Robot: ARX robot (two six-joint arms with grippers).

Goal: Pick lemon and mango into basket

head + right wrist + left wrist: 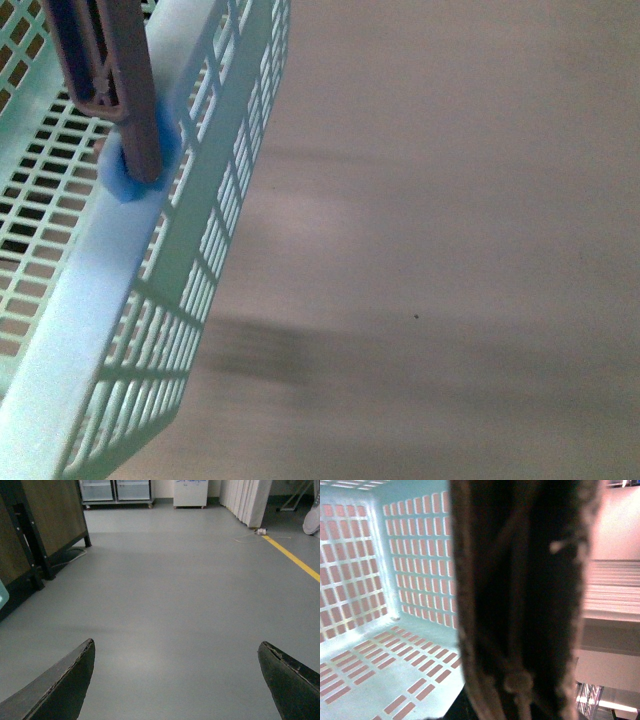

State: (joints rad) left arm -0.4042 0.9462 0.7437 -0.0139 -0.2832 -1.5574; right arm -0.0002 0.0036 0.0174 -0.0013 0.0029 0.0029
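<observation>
**Right gripper [177, 680] spread wide; basket [110, 290] close at left**

Hangs over bare grey floor [175, 580]. Left gripper's state impossible to tell: dark blurred mass [520, 605], perhaps a finger, across the lens. Beyond it, slotted basket interior. In front view, mauve handle [120, 60] pinned at rim.

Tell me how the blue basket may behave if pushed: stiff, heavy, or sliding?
Probably light for its size: the basket is mostly slots. With no fruit visible inside, it may slide easily. Its handle likely swings on the pivot.
</observation>
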